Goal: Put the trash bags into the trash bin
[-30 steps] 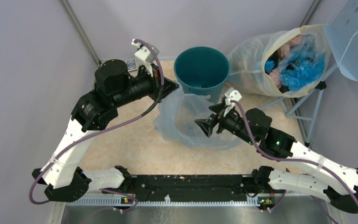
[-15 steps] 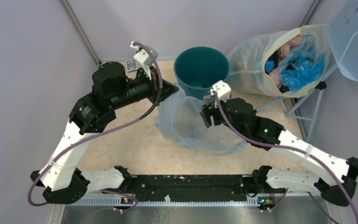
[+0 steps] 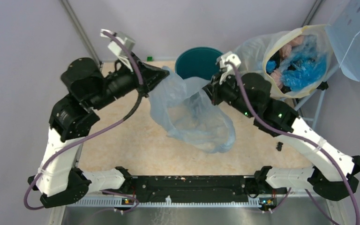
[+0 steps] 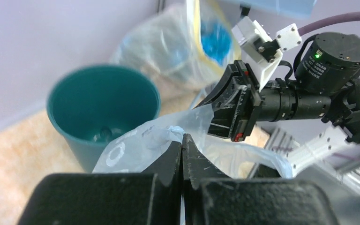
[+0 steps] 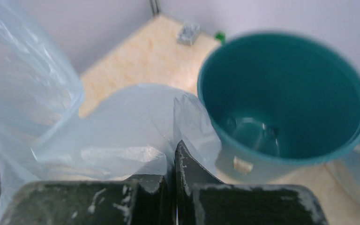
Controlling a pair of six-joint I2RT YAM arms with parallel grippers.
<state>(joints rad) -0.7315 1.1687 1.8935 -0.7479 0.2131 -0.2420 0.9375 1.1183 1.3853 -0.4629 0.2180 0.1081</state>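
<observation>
The trash bag (image 3: 192, 117) hangs over the bench (image 3: 117, 140), held up between the two arms just on the near side of the trash bin (image 3: 197, 58). In the top view its far edge overlaps the bin's near rim. The left hand (image 3: 161, 77) has its fingers pressed together on a bunched bit of the bag's rim at the left, and its wrist view shows plastic pinched at the tips. The right hand (image 3: 212, 91) is likewise clamped on the rim at the right, a fold of film caught between its fingers.

Gripping opposite sides looks meant to stretch the mouth open and stop the thin film collapsing, while the loose body sags toward the near side. I cannot tell whether its bottom touches the bench.

The bin stands upright and open at the far middle, and the bag is not yet in it. I judge both hands must travel farther together so the sagging bottom clears the rim. The cloudy sack (image 3: 253, 51) at far right is separate.
</observation>
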